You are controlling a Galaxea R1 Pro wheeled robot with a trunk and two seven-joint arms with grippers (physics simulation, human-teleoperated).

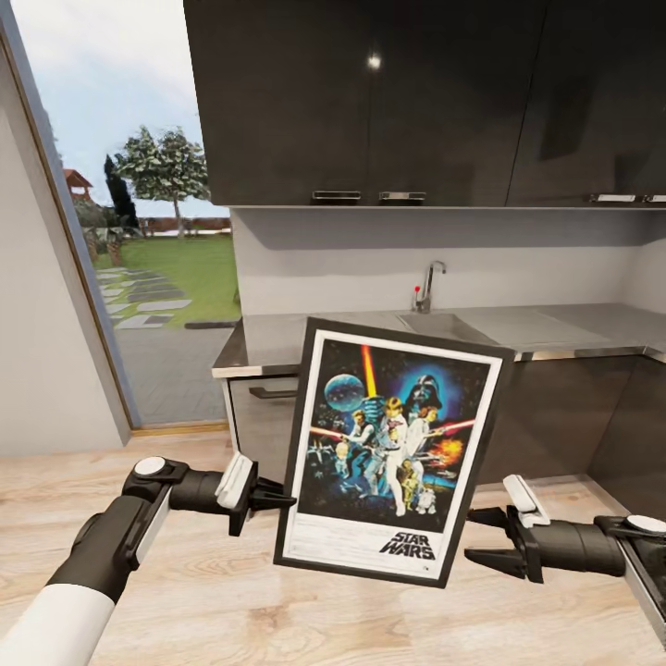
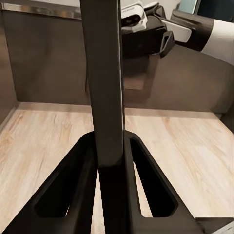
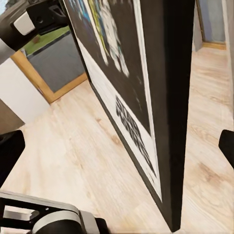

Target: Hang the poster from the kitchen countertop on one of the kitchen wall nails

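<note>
1. Left gripper (image 1: 277, 502) pinches the poster (image 1: 388, 449) by its left frame edge, fingers closed tight on it; the poster hangs tilted above the floor.
2. Right gripper (image 1: 481, 535) stands spread wide, empty, just beside the frame.
3. Kitchen countertop (image 1: 555, 326) lies behind; a one-edge grip risks the poster swinging or slipping.

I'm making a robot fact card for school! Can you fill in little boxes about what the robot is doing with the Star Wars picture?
held thing: the poster, upright, tilted a bit, off the floor
left gripper: clamped on the poster's left edge
right gripper: open, beside the poster's right edge, not gripping
behind it: kitchen countertop with sink and tap
above: dark cabinets
floor: light wood
nail on wall: can't tell
</note>
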